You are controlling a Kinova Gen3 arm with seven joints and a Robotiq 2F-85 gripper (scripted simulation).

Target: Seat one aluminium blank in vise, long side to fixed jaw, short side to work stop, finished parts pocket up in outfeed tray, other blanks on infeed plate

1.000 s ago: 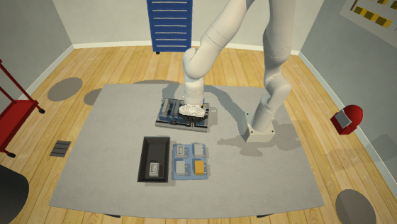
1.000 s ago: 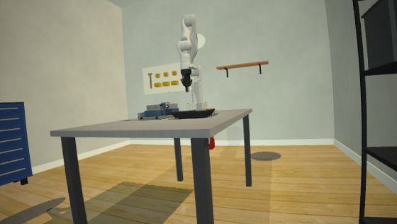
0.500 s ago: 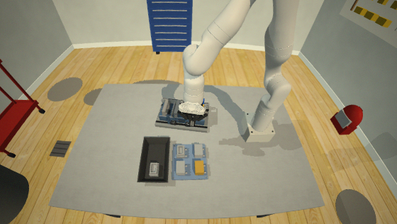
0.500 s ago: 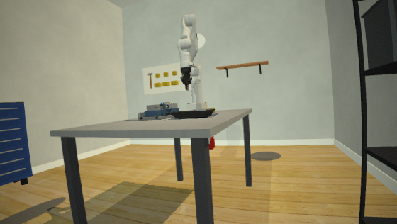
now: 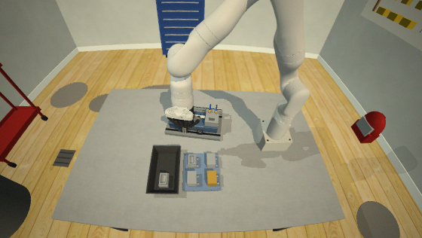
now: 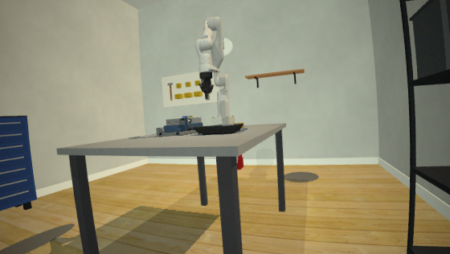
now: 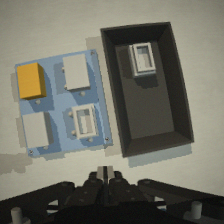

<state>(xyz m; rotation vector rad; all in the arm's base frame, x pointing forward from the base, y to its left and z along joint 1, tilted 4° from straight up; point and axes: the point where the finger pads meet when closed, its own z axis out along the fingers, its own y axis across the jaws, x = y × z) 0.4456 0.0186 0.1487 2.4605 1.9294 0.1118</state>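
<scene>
My gripper point(image 5: 183, 122) point(image 6: 207, 95) is shut and empty, with its fingertips together in the wrist view point(image 7: 103, 175). It hangs high above the table, over the vise point(image 5: 197, 125), and hides part of the vise's opening. The blue infeed plate point(image 7: 62, 102) holds a brass blank point(image 7: 31, 80), two aluminium blanks point(image 7: 76, 71) point(image 7: 35, 131) and a finished part with a pocket point(image 7: 84, 121). The black outfeed tray point(image 7: 146, 87) beside the plate holds another finished part point(image 7: 142, 58), flat and pocket up.
The arm's base block point(image 5: 276, 141) stands right of the vise. The tray and the plate point(image 5: 202, 171) sit side by side in front of the vise. A red cart point(image 5: 15, 120) stands off the table at the left.
</scene>
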